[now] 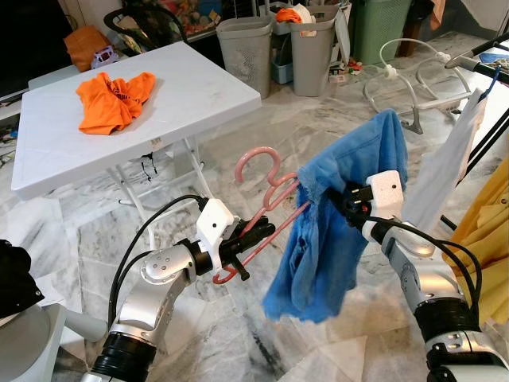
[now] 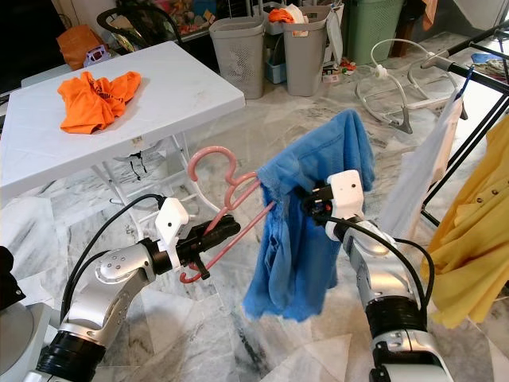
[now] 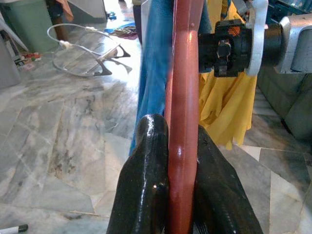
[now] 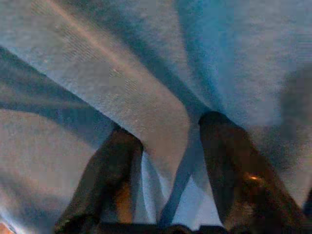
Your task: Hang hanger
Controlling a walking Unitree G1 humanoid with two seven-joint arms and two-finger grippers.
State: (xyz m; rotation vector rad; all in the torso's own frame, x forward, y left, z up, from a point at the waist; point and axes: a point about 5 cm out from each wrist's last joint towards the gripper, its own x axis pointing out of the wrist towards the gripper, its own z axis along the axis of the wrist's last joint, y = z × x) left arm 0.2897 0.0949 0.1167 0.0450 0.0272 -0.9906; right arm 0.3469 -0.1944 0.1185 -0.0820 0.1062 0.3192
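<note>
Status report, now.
Left gripper shut on pink plastic hanger. Right gripper open at blue cloth garment, draped on hanger. Drying rack unreached.

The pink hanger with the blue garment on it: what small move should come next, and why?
Probably grip the garment with the right end effector and pull it into place on the hanger. The left end effector is shut on the pink hanger, the right end effector is open at the blue garment draped on it, and the hook hangs free, not yet over any rail.
</note>
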